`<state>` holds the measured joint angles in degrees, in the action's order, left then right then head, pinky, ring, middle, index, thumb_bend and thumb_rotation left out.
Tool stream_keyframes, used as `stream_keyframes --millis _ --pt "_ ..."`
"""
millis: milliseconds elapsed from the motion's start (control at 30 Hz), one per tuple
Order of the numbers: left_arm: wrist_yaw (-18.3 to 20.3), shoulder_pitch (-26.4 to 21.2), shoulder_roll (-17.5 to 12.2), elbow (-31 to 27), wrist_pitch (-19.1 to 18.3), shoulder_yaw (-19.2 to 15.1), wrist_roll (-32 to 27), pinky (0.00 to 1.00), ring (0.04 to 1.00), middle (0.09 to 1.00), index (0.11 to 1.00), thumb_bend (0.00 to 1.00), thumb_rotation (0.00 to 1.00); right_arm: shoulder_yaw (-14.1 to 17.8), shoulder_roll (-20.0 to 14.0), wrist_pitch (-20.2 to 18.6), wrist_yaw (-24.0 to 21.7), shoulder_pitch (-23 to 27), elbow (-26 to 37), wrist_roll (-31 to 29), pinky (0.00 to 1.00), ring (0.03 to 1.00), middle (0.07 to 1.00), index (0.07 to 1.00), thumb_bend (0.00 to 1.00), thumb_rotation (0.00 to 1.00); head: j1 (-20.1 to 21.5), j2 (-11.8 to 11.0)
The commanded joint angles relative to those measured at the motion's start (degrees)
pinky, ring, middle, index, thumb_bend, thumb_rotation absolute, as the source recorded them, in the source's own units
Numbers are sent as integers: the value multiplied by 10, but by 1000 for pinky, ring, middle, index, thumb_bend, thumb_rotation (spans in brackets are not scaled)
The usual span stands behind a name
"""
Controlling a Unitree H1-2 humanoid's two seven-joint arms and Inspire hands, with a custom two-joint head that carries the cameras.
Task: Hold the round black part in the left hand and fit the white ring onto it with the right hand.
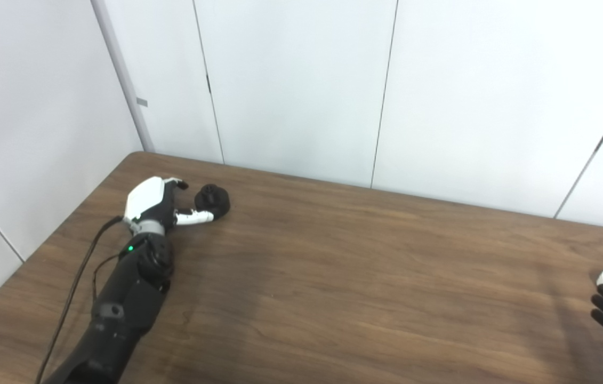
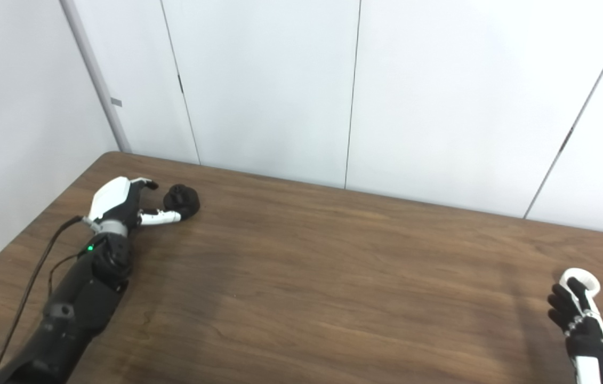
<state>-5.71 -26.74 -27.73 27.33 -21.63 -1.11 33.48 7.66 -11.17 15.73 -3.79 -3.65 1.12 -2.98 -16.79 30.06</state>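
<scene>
White wall panels back a brown wood table [image 1: 333,277] that fills the lower frame. Far corner of the table sits at upper left.

Left hand [image 1: 154,205]: at upper left of the frame, near the far corner, palm side toward the round black part [image 1: 212,199]. Fingers apart, one white finger lying against the near side of the part, others curled above and to its left. Not closed round it; reads as cupping, ready to grasp. Part rests on the table, not lifted.

Right hand [image 2: 581,320]: lower right of the frame, close to the frame edge. White ring [image 2: 580,279] lies at its fingertips; dark fingers reach onto or over the ring's near rim. Cannot tell whether it is pinched or merely touched.

Judgement: each hand is placed by its own piece so both can be picked up before meeting.

Room: the two pieces are well apart, with bare wood between them, so the middle of the table is free for bringing them together. Left part is near the wall-side edge; little room behind it. A black cable [image 1: 74,288] trails along the left arm
</scene>
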Motion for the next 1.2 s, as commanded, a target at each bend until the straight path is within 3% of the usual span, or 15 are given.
stream_keyframes --millis 0,767,1167 --pt "-8 -33 -22 -1 4 4 -1 1000 972 918 799 985 411 -9 23 -5 4 -57 -43 0 884 897 905 936 608 1000 -1 0" --pt "-24 -59 -16 40 42 23 -55 1000 958 888 766 981 347 -8 24 5 15 -60 -49 17 839 861 873 918 627 1000 10 3" --pt "-25 -75 -16 57 25 39 -48 1000 959 888 759 946 328 -9 27 10 15 -60 -52 18 830 857 869 911 644 1000 14 7"
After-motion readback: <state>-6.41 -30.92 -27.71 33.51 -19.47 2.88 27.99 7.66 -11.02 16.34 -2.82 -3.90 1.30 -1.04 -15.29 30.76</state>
